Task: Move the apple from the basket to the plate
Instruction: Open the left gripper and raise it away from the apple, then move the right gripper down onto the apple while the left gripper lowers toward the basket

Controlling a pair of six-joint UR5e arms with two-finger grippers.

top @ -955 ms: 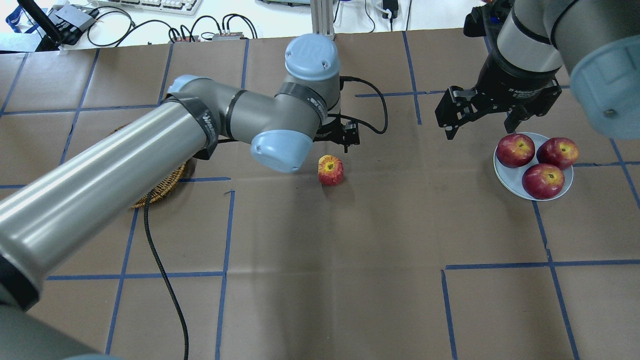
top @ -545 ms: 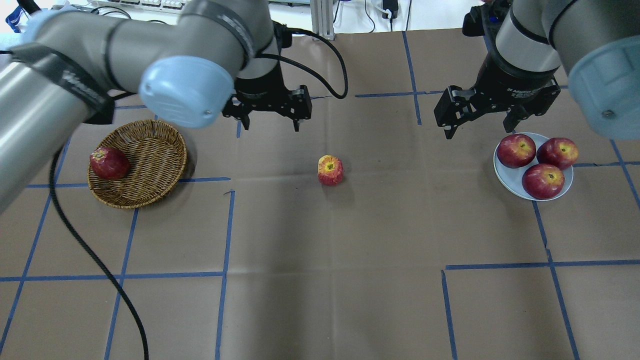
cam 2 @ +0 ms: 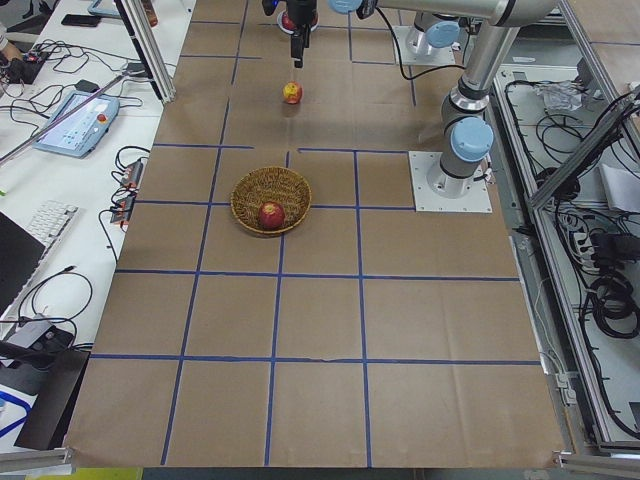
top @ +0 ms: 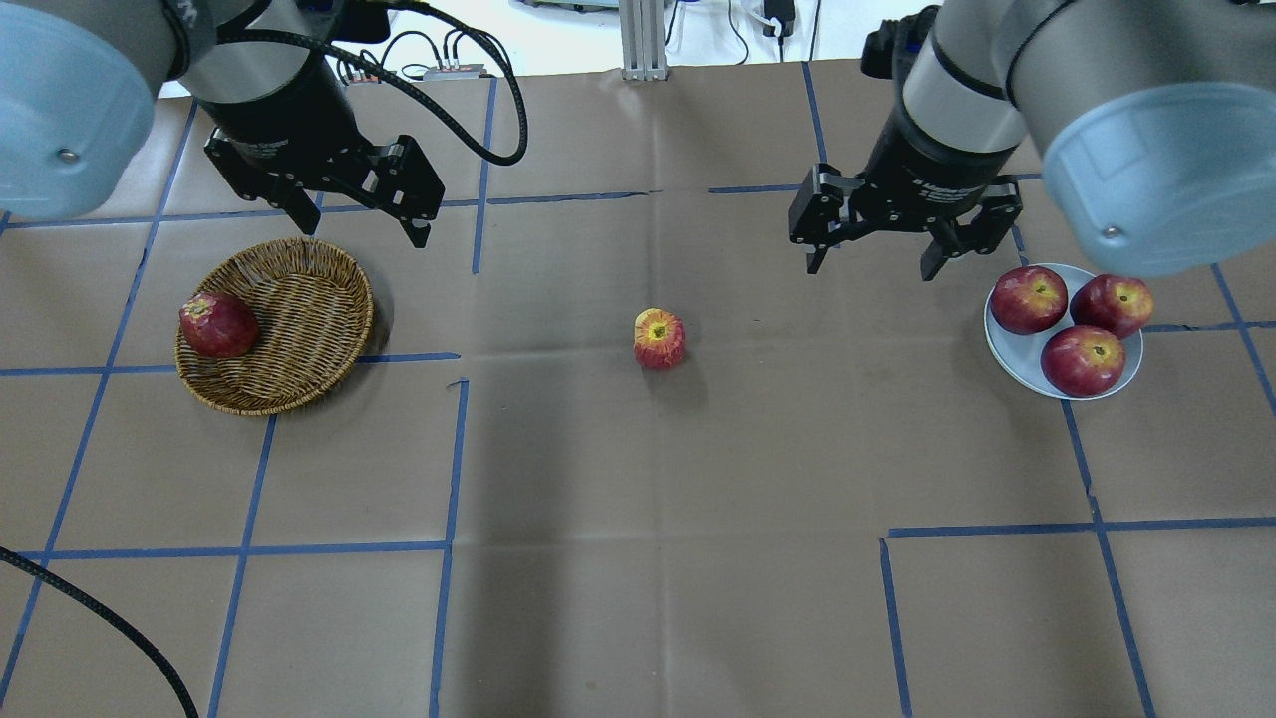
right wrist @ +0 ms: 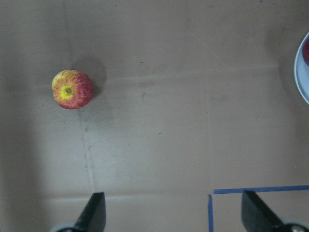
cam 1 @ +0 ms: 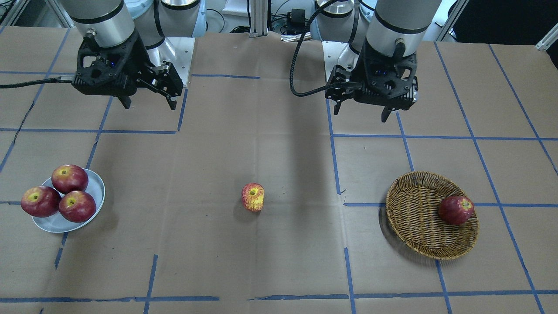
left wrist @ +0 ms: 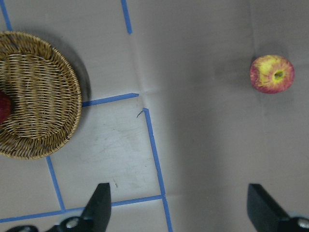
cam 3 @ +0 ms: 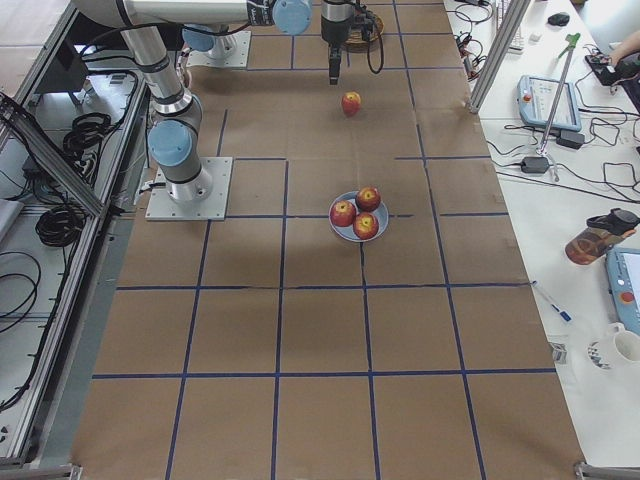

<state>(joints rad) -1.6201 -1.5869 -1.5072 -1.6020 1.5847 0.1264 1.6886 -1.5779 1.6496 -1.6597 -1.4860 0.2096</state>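
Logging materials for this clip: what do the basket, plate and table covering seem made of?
Basket: woven wicker or rattan, matte tan; visible interlaced strands.
Plate: smooth pale grey-blue, ceramic or plastic, cannot tell which; even surface.
Table covering: matte brown paper or card; fold creases, blue tape lines.

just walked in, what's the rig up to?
Nothing is held. The streaked apple sits alone on the table, midway between basket and plate. Both hands are open and raised: left hand near the basket, which holds one dark red apple; right hand near the plate, which carries three dark red apples.
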